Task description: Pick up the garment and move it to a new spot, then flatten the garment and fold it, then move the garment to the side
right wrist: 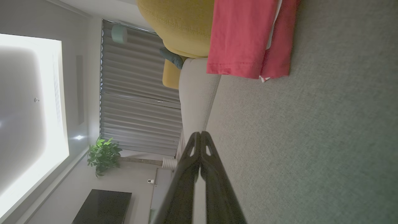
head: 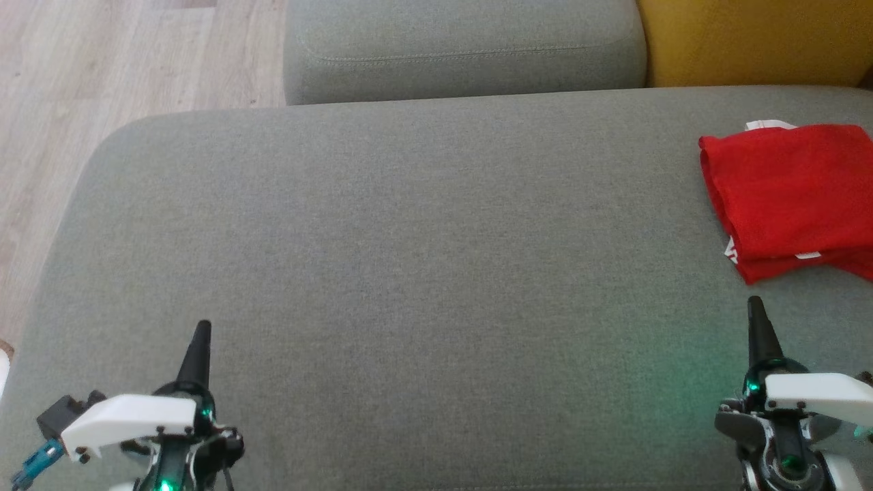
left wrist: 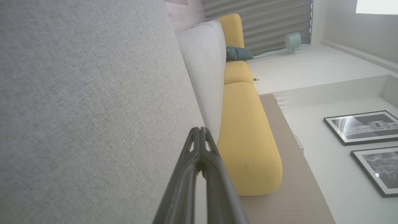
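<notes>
Landmark: grey seat (head: 423, 259); all places are given against it.

Garment (head: 791, 198): red, on the seat's right end and toward its back. It lies in flat stacked layers, with a hemmed edge showing in the right wrist view. White bits (head: 769, 125) peek out at its far corner and near edge. The cloth is a thin, limp knit with soft folds and no stiff part. Its left edge runs far-to-near with a slight slant. Its right side is cut by the picture edge, so the long axis cannot be settled.

Right gripper (head: 754, 305): over the seat's front right, fingers pressed together, nothing held. The garment lies straight ahead of its tips, near but apart, with bare seat between.

Left gripper (head: 202, 331): over the seat's front left, fingers also together and empty. It is well apart from the garment, with the whole width of the seat between them.

Key relation: the right arm is by far the nearer, and the garment sits directly along its pointing line. Any further contact would fall to that arm, and its fingers would have to part first.

Judgement: the garment looks folded and set to the side, so the task appears at or close to its end.

Surroundings:
- The seat is a coarse grey weave, a broad rounded slab.
- A grey back cushion (head: 464, 48) with a stitched seam sits behind it.
- A yellow cushion (head: 750, 41) sits behind the seat's right end.
- Pale wood floor (head: 102, 68) lies off the seat's left.
</notes>
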You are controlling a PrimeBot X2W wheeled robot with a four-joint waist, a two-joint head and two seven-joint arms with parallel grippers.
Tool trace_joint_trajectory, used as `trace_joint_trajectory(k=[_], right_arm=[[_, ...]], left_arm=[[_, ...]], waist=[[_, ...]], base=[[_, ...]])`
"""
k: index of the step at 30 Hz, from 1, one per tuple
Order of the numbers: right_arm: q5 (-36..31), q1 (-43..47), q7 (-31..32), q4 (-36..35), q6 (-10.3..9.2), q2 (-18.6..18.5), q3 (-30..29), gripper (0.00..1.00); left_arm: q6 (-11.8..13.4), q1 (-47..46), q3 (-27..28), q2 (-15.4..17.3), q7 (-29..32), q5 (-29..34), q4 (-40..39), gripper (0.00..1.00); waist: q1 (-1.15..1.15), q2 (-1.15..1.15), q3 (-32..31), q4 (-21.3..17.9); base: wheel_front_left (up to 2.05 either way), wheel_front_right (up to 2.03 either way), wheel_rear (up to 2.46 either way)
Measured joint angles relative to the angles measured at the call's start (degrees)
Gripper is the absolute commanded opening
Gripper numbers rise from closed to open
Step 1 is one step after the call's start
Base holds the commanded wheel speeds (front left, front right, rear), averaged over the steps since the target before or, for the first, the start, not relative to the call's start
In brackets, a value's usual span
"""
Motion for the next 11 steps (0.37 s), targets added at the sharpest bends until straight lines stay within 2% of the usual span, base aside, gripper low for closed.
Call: trace_joint_trajectory(k=[11], right_arm=[[6.3,0.0,1.5,-0.7,0.00,0.0,-0.8,0.00]], left_arm=[[-1.3,-0.4,1.6,0.0,1.6,-6.1,-0.1,0.00]], waist=[[0.00,0.00,0.1,0.0]], base=[[0.00,0.00,0.00]])
